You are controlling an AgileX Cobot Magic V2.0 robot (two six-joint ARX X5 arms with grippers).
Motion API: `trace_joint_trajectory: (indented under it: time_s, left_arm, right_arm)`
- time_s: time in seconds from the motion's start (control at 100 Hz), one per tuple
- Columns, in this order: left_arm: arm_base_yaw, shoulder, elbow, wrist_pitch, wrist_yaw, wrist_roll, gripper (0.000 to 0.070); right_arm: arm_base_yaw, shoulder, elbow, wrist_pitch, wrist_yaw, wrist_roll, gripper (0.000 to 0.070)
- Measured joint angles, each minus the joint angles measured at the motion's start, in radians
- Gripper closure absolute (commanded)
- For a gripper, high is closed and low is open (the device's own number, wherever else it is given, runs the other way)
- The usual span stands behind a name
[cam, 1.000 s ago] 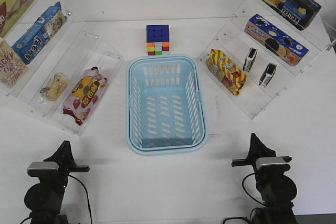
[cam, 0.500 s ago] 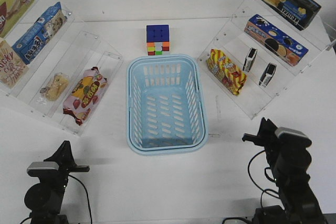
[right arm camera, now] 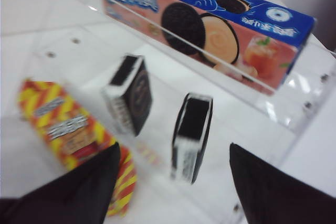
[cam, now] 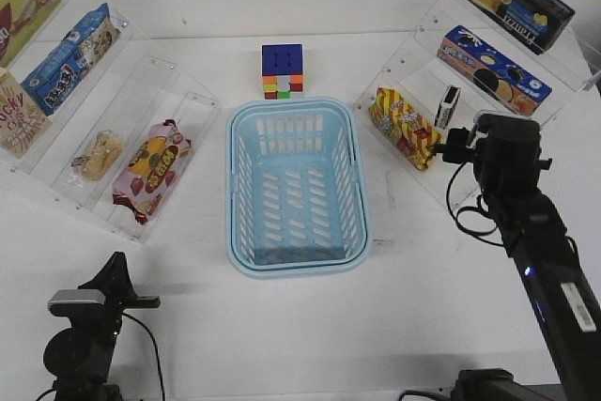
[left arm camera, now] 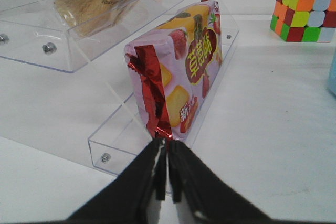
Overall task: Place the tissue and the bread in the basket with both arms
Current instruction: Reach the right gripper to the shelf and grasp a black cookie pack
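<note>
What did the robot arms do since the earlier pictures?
The right gripper rose from its rest near the table's front edge and reached forward to the right-hand shelf, now open around the nearer tissue pack, not gripping it. The left gripper stayed parked and shut. The basket stayed empty; bread untouched.

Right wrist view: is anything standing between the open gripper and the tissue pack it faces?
Nothing visible does. The right gripper is open, and the nearer tissue pack stands upright on the clear shelf in line with the gap between its fingers. The second pack and the striped snack bag sit off to one side.
</note>
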Motion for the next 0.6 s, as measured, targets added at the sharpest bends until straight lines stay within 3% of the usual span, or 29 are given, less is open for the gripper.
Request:
trace_joint_trajectory:
  time_s: [0.12, 0.18, 0.21, 0.26, 0.32, 0.48, 0.6]
  left_arm:
    - [0.000, 0.000, 0.000, 0.000, 0.000, 0.000, 0.0699]
    - [0.000, 0.000, 0.000, 0.000, 0.000, 0.000, 0.0699]
    - [0.000, 0.000, 0.000, 0.000, 0.000, 0.000, 0.0699]
    - [0.000, 0.000, 0.000, 0.000, 0.000, 0.000, 0.0699]
    - [0.000, 0.000, 0.000, 0.000, 0.000, 0.000, 0.0699]
    - [0.000, 0.000, 0.000, 0.000, 0.000, 0.000, 0.0699]
    - [0.000, 0.000, 0.000, 0.000, 0.000, 0.000, 0.0699]
  right_arm:
    - [-0.027, 0.121, 0.041, 0.002, -0.019, -0.019, 0.0228]
    - [-0.042, 0.168, 0.045, 0.021, -0.019, -0.023, 0.0270]
    - [-0.047, 0.188, 0.045, 0.032, -0.019, -0.024, 0.0339]
    - [-0.055, 0.214, 0.045, 0.050, -0.021, -0.025, 0.0528]
    - [-0.058, 0.232, 0.045, 0.064, -0.023, -0.027, 0.0700]
    - [-0.061, 0.215, 0.045, 0.101, -0.041, -0.040, 0.0699]
    - [-0.061, 0.133, 0.045, 0.095, -0.142, -0.043, 0.0699]
